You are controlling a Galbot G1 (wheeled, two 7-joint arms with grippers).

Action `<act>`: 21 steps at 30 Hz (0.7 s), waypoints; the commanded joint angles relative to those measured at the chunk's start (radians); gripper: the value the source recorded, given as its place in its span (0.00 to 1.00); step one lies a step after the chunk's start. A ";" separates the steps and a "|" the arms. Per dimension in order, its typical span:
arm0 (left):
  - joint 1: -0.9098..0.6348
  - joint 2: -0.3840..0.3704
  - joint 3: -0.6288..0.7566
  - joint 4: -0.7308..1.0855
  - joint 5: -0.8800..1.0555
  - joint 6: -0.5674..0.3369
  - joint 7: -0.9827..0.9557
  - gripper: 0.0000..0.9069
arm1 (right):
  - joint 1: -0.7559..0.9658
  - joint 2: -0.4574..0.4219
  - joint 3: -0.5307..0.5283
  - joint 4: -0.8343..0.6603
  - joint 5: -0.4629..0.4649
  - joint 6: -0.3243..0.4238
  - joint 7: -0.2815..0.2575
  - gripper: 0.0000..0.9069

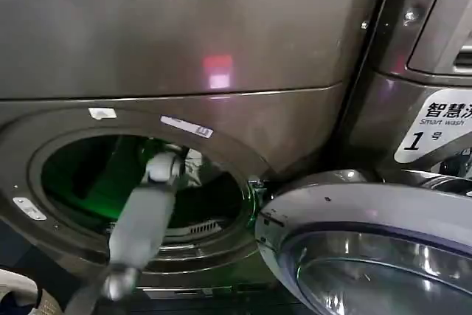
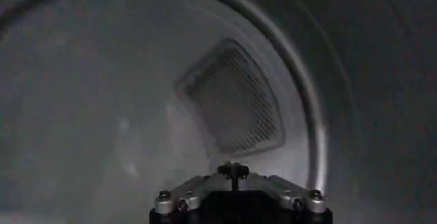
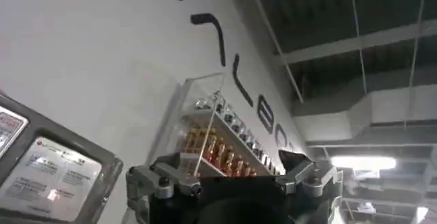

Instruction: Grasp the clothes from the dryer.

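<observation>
Left gripper (image 1: 164,161) sits deep inside the dryer (image 1: 221,49) drum, can't tell if its fingers are spread or pinched

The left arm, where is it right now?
In the head view the left arm reaches through the open porthole of the dryer, on the robot's left, beside the swung-open door; its wrist view faces the drum's back wall.
</observation>
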 commanded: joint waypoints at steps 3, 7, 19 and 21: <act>0.268 -0.027 -0.113 -0.264 0.167 -0.074 -0.134 0.00 | -0.004 0.003 0.011 0.006 0.005 0.008 0.012 1.00; 0.258 -0.019 -0.115 -0.261 0.166 -0.060 -0.131 0.00 | -0.007 0.002 0.010 0.003 0.027 0.022 0.024 1.00; 0.198 -0.012 -0.103 -0.218 0.149 -0.031 -0.120 0.00 | -0.006 -0.003 0.018 -0.003 0.029 0.025 0.014 1.00; 0.197 -0.011 -0.101 -0.215 0.149 -0.028 -0.118 0.00 | -0.002 -0.001 0.018 -0.002 0.026 0.018 0.014 1.00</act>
